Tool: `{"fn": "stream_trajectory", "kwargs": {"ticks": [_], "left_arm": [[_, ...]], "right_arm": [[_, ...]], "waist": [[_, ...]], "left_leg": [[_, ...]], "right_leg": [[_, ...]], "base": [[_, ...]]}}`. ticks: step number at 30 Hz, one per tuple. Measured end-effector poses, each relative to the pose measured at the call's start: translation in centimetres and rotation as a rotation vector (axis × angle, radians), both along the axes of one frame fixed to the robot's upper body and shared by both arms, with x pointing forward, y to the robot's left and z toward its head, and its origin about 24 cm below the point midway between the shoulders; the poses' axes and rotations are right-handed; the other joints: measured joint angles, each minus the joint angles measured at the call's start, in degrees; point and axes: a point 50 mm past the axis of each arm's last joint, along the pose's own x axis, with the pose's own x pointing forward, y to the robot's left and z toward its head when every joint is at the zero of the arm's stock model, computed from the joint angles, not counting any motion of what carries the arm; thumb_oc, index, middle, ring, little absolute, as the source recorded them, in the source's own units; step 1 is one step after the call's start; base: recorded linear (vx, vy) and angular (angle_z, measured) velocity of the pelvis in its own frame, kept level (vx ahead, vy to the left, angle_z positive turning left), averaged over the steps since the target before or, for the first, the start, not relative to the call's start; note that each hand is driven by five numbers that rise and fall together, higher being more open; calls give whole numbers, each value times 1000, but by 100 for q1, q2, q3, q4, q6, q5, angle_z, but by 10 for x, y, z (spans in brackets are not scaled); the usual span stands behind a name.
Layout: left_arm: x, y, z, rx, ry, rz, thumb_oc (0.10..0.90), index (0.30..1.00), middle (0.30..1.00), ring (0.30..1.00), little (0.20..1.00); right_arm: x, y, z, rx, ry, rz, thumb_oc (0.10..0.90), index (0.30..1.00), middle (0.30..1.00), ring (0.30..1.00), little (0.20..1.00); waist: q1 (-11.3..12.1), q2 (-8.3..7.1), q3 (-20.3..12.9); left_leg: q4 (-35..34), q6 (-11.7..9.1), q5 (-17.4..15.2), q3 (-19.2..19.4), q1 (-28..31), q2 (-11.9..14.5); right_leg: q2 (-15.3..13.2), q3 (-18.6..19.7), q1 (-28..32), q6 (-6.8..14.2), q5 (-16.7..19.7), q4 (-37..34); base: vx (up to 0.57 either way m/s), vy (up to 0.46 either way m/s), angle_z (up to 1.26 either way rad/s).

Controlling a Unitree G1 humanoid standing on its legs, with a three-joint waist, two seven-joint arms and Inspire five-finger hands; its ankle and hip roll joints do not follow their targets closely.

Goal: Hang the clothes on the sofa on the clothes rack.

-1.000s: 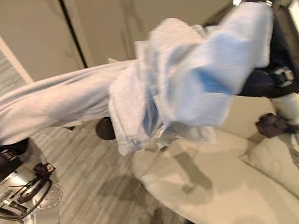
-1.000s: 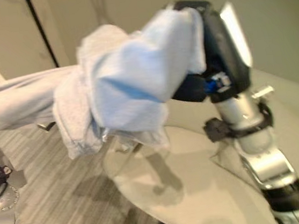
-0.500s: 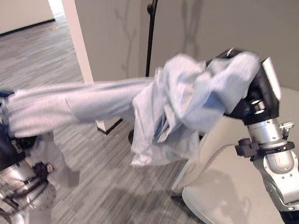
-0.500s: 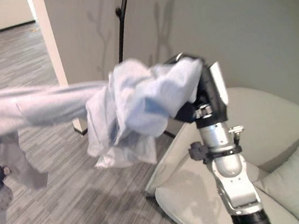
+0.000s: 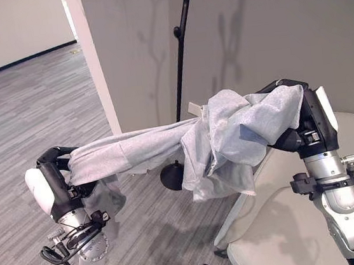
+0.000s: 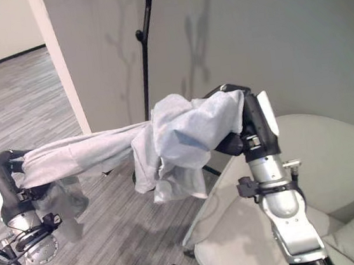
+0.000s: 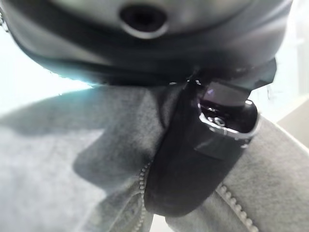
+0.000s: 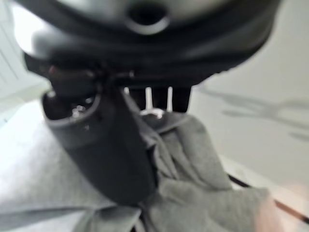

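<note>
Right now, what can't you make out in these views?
- Right hand: fingers under the grey jacket, eye views.
- Clothes rack: top cut off by the upper edge; base partly behind the jacket.
- Sofa: cut off by the right and lower edges.

Soft matt grey cloth garment

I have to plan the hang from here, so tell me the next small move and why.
Probably lift the garment toward the clothes rack. The right hand holds its bunched end and the left hand grips the other, so it spans between them, clear of the sofa. The rack's black pole stands just behind the cloth, and its top is above the garment.
</note>
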Motion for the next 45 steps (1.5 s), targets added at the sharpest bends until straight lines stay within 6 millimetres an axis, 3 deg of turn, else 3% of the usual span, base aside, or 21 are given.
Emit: {"fn": "stream_trajectory", "kwargs": {"ticks": [2,4,5,6,7,10,12,13,14,19,21,22,25,27,28,29,31,34,38,42,45], "left_arm": [[1,3,4,28,-11,-12,400,300,300,300,300],[8,5,14,62,-41,-25,400,300,300,300,300],[11,7,19,85,-55,-29,400,300,300,300,300],[18,10,24,131,-55,-34,400,300,300,300,300],[20,11,23,152,-41,-27,400,300,300,300,300],[26,11,29,208,-46,-22,400,300,300,300,300],[29,17,40,341,-42,-5,400,300,300,300,300],[30,18,47,395,-61,-3,400,300,300,300,300],[30,19,56,427,-101,11,400,300,300,300,300],[48,16,109,582,-285,47,400,300,300,300,300],[51,16,132,622,-387,78,400,300,300,300,300],[51,16,132,622,-387,78,400,300,300,300,300],[53,18,163,725,-479,102,400,300,300,300,300],[53,20,170,785,-476,103,400,300,300,300,300],[54,21,173,818,-473,103,400,300,300,300,300],[55,24,180,859,-491,126,400,300,300,300,300],[58,24,188,867,-523,140,400,300,300,300,300],[75,31,195,936,-464,147,400,300,300,300,300],[91,37,170,940,-320,115,400,300,300,300,300],[123,33,168,957,-170,54,400,300,300,300,300],[136,26,169,991,-102,10,400,300,300,300,300]], "right_arm": [[1,1,4,-18,-21,-4,400,300,300,300,300],[3,-1,6,-28,-32,-23,400,300,300,300,300],[5,0,6,-27,-34,-32,400,300,300,300,300],[15,2,1,-19,-22,-48,400,300,300,300,300],[21,2,0,-47,-9,-65,400,300,300,300,300],[28,5,-1,-123,-15,-113,400,300,300,300,300],[26,6,1,-205,-54,-161,400,300,300,300,300],[24,5,4,-258,-81,-186,400,300,300,300,300],[23,6,7,-270,-106,-195,400,300,300,300,300],[27,11,31,-401,-283,-334,400,300,300,300,300],[30,13,43,-393,-358,-374,400,300,300,300,300],[30,13,43,-393,-358,-374,400,300,300,300,300],[43,10,62,-379,-455,-452,400,300,300,300,300],[47,8,70,-396,-486,-478,400,300,300,300,300],[50,5,74,-399,-496,-494,400,300,300,300,300],[55,4,80,-398,-516,-511,400,300,300,300,300],[55,2,89,-427,-567,-524,400,300,300,300,300],[60,-2,95,-539,-583,-525,400,300,300,300,300],[79,4,90,-600,-538,-492,400,300,300,300,300],[110,4,83,-711,-407,-466,400,300,300,300,300],[118,-1,73,-748,-321,-459,400,300,300,300,300]], "waist": [[53,71,-56],[-51,42,-38],[-57,-66,8],[-67,-164,29],[-41,-131,48],[-60,-26,124],[-18,106,181],[-53,251,160],[-18,246,158],[77,92,155],[107,0,109],[107,0,109],[154,75,107],[157,56,95],[135,79,106],[63,142,111],[-11,33,34],[-86,-113,-81],[-89,-94,-489],[-78,-61,-565],[-115,-54,-560]], "left_leg": [[-593,258,-234,108,-292,250],[-1678,232,-220,-24,-531,669],[-2455,158,-126,-87,-508,875],[-3518,-214,213,-439,-368,1197],[-4126,-386,370,-542,-301,1449],[-4855,-470,579,-790,-26,1727],[-4194,-360,610,-768,89,1492],[-4124,-51,550,-874,123,1411],[-4143,-147,735,-900,151,1362],[-3945,352,977,-547,512,543],[-3771,569,857,-360,580,193],[-3771,569,857,-360,580,193],[-3656,853,697,-91,758,122],[-3657,971,585,-29,926,4],[-3811,1039,620,-53,1115,-49],[-4165,1090,711,-4,1419,-71],[-4302,1083,712,21,1523,-247],[-4363,1009,644,8,1499,-343],[-4542,936,621,29,1682,-312],[-4650,919,610,17,1655,-176],[-4691,854,599,6,1618,-70]], "right_leg": [[109,108,-39,42,-26,-85],[153,159,-100,239,-57,-128],[156,208,-122,262,-27,-129],[271,356,-107,323,-82,-258],[334,414,-79,323,-82,-258],[442,482,88,323,-61,-316],[412,484,321,344,-50,-313],[434,496,299,433,-116,-248],[369,548,288,524,-162,-182],[-579,607,256,1069,-608,796],[-937,669,159,1221,-700,1224],[-937,669,159,1221,-700,1224],[-1359,174,-542,1352,-692,2988],[-1516,34,-438,1546,-290,3140],[-1585,41,-510,1463,-186,3405],[-1372,244,-617,1788,-788,3188],[-1196,14,-740,1648,-843,2453],[-854,248,-483,1461,-709,1122],[-485,348,233,957,-223,319],[-234,354,499,798,121,-459],[-123,359,450,760,114,-466]], "base": [[20,177,-79],[115,246,-24],[206,323,-48],[174,213,-74],[172,224,-82],[113,260,-42],[165,303,-42],[155,289,-37],[185,384,-14],[85,345,3],[70,414,-2],[37,254,-7],[70,232,-20],[80,128,-13],[66,35,-13],[76,-102,-9],[89,-119,-1],[111,-46,10],[109,-57,-10],[94,-79,-2],[70,-70,-1]]}}
